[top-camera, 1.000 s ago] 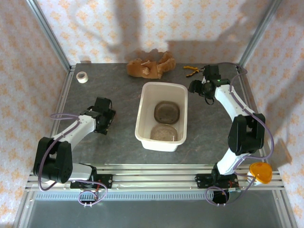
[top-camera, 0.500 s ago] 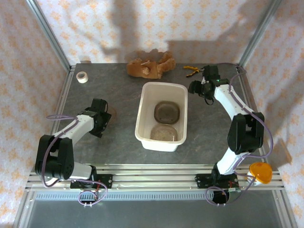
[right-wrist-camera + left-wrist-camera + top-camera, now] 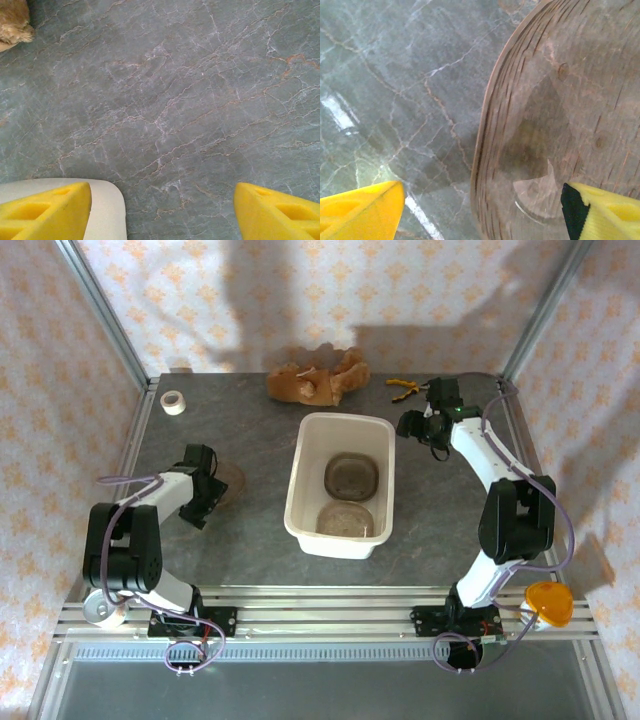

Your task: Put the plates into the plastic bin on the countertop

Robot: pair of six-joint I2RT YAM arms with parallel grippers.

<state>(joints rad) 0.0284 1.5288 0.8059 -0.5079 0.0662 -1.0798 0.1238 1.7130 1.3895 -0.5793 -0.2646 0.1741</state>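
Left wrist view: the left jaws stand apart astride the rim of a plate (image 3: 560, 100) lying on the bench (image 3: 395, 75), apparently lining up a grasp. Two plates (image 3: 351, 476) sit in the plastic bin (image 3: 296, 480); the right jaws, also apart, hover beside it.

Two plates (image 3: 351, 476) inside plastic bin (image 3: 297, 476), third plate (image 3: 230, 477) on countertop (image 3: 250, 425) beside left gripper (image 3: 214, 490), right gripper (image 3: 410, 426) near bin's far corner

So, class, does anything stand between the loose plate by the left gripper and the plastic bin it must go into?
Nothing visible does. The plate lies on the countertop with bare stone between it and the plastic bin. The left gripper is open, straddling the plate's rim.
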